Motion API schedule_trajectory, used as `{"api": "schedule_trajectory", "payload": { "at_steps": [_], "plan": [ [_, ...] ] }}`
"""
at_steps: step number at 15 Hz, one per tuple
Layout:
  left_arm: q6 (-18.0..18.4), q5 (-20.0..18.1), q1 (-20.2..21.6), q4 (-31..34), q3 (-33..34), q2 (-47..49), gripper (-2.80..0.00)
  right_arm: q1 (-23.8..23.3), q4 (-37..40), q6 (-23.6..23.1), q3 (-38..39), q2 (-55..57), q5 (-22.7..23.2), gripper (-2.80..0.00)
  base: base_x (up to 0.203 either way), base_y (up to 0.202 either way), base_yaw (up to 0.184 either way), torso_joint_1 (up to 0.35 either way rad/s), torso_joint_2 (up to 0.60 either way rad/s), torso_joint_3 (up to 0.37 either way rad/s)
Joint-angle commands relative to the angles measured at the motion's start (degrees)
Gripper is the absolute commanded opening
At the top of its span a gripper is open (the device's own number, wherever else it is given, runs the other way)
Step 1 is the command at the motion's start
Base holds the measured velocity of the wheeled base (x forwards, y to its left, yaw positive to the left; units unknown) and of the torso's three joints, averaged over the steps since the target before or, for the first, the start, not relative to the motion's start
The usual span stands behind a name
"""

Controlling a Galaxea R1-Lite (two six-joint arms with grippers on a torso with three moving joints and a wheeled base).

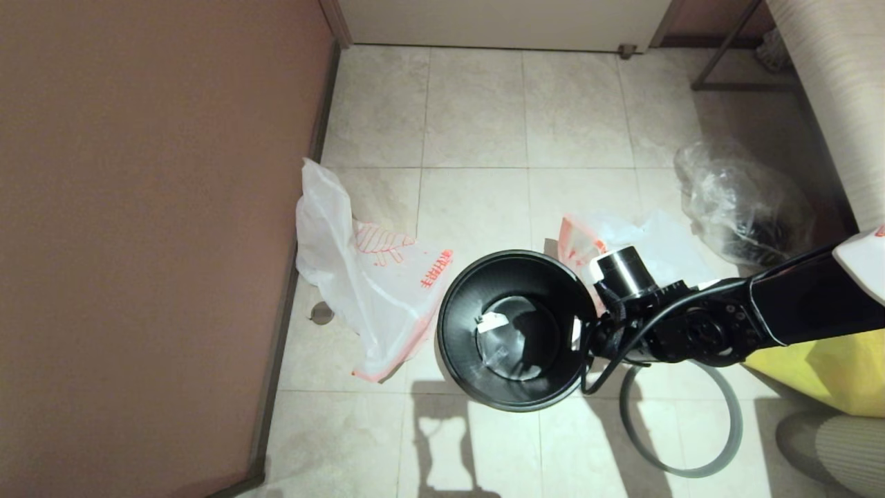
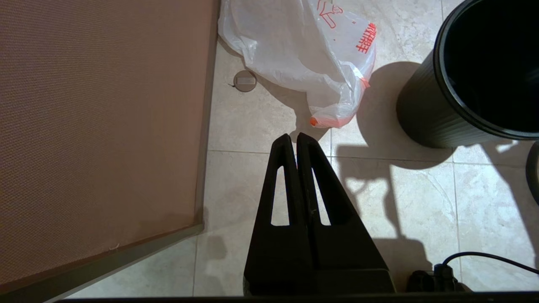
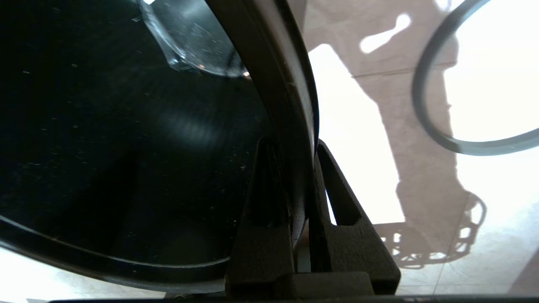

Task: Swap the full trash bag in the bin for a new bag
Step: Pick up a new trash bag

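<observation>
The black bin (image 1: 511, 332) stands on the tiled floor, unlined, with a white scrap and clear plastic at its bottom. My right gripper (image 1: 581, 333) is shut on the bin's right rim, one finger inside the wall and one outside (image 3: 294, 145). The grey rim ring (image 1: 681, 429) lies on the floor to the bin's right, under my right arm. The new bag (image 1: 359, 277), limp with an orange leaf drawing, lies left of the bin by the wall. The full trash bag (image 1: 667, 245) sits behind my right wrist, partly hidden. My left gripper (image 2: 293, 136) hovers shut and empty near the new bag's corner (image 2: 332, 120).
A brown wall (image 1: 138, 242) runs along the left. A clear bag with dark contents (image 1: 743, 200) sits at the back right beside a beige upholstered edge. A yellow sack (image 1: 830, 366) is at the right. A round floor fitting (image 1: 321, 312) lies by the wall.
</observation>
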Motion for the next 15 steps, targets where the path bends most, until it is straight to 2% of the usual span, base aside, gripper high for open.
{"api": "schedule_trajectory", "payload": {
  "at_steps": [1,4,5,11,15],
  "plan": [
    [-0.02,0.03,0.02,-0.01,-0.01,0.07,-2.80,0.60,-0.01,0.36,-1.10,2.45,-0.01,-2.80,0.000,0.000,0.000,0.000,0.00,0.000],
    [-0.02,0.03,0.02,-0.01,0.00,0.07,-2.80,0.51,0.07,0.31,-1.13,2.71,-0.16,-2.80,0.000,0.000,0.000,0.000,0.00,0.000],
    [-0.02,0.03,0.02,-0.01,-0.02,0.07,-2.80,0.45,0.16,0.31,-1.10,2.54,-0.10,0.00,0.000,0.000,0.000,0.000,0.00,0.000],
    [-0.02,0.00,0.02,-0.01,0.05,0.07,-2.80,0.66,2.44,0.23,0.72,-4.20,0.10,0.00,0.000,0.000,0.000,0.000,0.00,0.000],
    [-0.02,0.03,0.02,-0.01,0.03,0.07,-2.80,1.48,15.14,2.05,2.20,-15.37,1.00,0.00,0.000,0.000,0.000,0.000,0.00,0.000]
  ]
}}
